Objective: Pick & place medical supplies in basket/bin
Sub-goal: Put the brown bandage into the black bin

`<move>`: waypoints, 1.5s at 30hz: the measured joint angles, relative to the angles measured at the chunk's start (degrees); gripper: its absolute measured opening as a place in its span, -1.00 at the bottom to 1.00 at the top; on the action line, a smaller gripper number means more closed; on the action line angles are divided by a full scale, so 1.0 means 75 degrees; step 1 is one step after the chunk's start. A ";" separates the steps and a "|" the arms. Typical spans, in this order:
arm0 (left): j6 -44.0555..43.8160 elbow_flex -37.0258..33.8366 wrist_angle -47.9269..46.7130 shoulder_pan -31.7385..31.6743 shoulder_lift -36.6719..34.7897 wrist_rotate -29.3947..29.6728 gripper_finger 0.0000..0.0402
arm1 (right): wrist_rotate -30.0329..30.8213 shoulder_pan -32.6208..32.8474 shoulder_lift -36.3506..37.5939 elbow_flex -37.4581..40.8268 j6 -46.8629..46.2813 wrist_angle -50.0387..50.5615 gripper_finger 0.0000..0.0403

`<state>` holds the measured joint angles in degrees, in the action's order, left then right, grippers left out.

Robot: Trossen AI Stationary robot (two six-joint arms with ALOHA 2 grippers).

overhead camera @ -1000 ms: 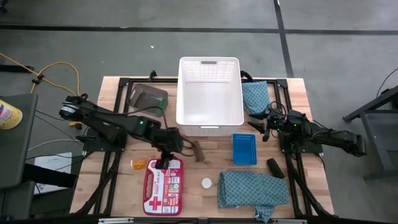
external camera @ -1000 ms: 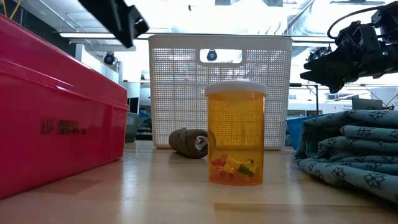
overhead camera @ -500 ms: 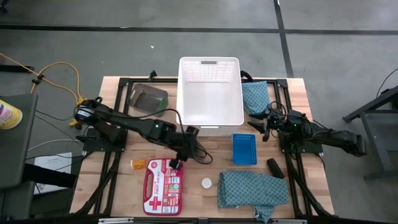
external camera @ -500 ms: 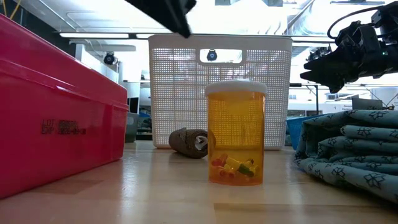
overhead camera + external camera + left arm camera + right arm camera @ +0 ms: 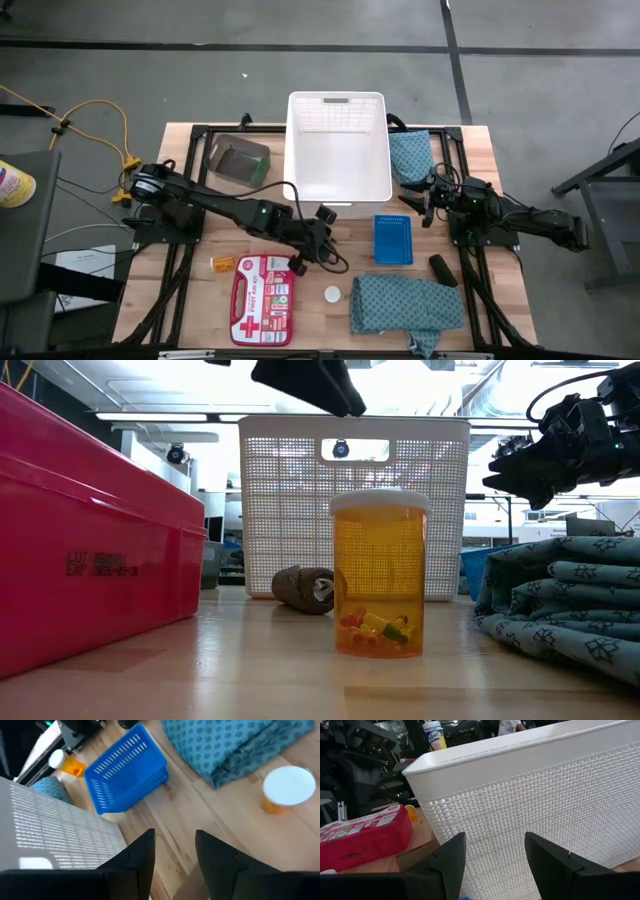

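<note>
We saw the left tool [image 5: 172,851], fingers apart and empty, above the tabletop [image 5: 210,815] beside the basket [image 5: 337,150]; right tool [image 5: 492,852] apart too.

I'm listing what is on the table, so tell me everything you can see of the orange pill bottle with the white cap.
The orange pill bottle is a see-through amber plastic cylinder with a white cap, closed and standing upright on the wooden table. A few small yellow, red and green pieces lie at its bottom. It stands alone, touching only the table: the red first aid case is to one side, the folded teal cloth to the other, and the white basket behind. From above only its cap shows.
</note>
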<state>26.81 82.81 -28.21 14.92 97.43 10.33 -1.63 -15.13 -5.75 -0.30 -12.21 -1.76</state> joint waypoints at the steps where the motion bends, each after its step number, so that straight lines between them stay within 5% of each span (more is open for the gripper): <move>1: 0.0000 0.0007 0.0029 0.0000 0.0011 0.0011 -0.33 | 0.0000 0.0000 0.0000 0.0000 0.0000 -0.0003 -0.05; 25: 0.0189 0.0020 -0.0184 -0.0195 0.1222 -0.0506 -0.33 | 0.0000 -0.0001 0.0002 0.0000 0.0000 -0.0003 -0.05; 45: -0.0499 0.0026 -0.0487 -0.0152 0.1247 -0.0554 -0.33 | 0.0000 0.0001 -0.0001 0.0000 0.0000 -0.0002 -0.05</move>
<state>23.06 83.00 -31.87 13.78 106.78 6.18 -1.63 -15.12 -5.76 -0.30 -12.21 -1.77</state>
